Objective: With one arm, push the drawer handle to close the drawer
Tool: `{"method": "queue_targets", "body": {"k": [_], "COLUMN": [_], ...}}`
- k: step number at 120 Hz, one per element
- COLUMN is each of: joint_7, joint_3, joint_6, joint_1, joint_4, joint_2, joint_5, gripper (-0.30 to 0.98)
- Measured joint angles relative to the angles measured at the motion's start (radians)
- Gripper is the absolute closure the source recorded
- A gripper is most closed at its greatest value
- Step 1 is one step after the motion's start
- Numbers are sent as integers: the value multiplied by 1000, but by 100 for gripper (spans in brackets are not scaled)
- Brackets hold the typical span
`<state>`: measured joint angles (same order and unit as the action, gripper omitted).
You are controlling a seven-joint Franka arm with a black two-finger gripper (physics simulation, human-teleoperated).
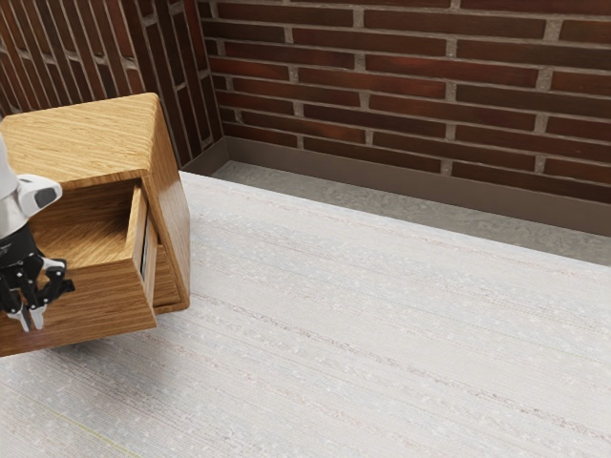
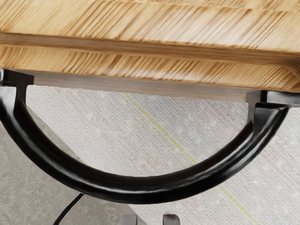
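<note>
Black two-finger gripper (image 2: 150,219), empty, fingertips parted; poised outside the arched black handle (image 2: 140,190), presumably to shove it inward; wooden drawer (image 1: 95,298) bearing it juts from its cabinet (image 1: 86,143), awaiting a closing push

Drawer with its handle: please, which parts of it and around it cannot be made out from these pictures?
- Exterior view: the cabinet and drawer at left, cut off by the edge.
- Exterior view: part of the drawer's inside, hidden by its front and the arm.
- Wrist view: the handle's outer ends, cut off by the side edges.
- Wrist view: the thin black line, cut off by the lower edge.
</note>
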<state>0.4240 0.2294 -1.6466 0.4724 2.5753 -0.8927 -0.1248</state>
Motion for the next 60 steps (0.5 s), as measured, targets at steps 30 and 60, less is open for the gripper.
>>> {"method": "queue_targets", "body": {"k": [30, 60], "joint_7": [-18, -41], "joint_3": [0, -10], "joint_6": [-41, -71], "joint_1": [13, 32], "joint_4": [20, 22], "joint_2": [0, 0], "joint_5": [20, 34], "gripper": [77, 78]}}
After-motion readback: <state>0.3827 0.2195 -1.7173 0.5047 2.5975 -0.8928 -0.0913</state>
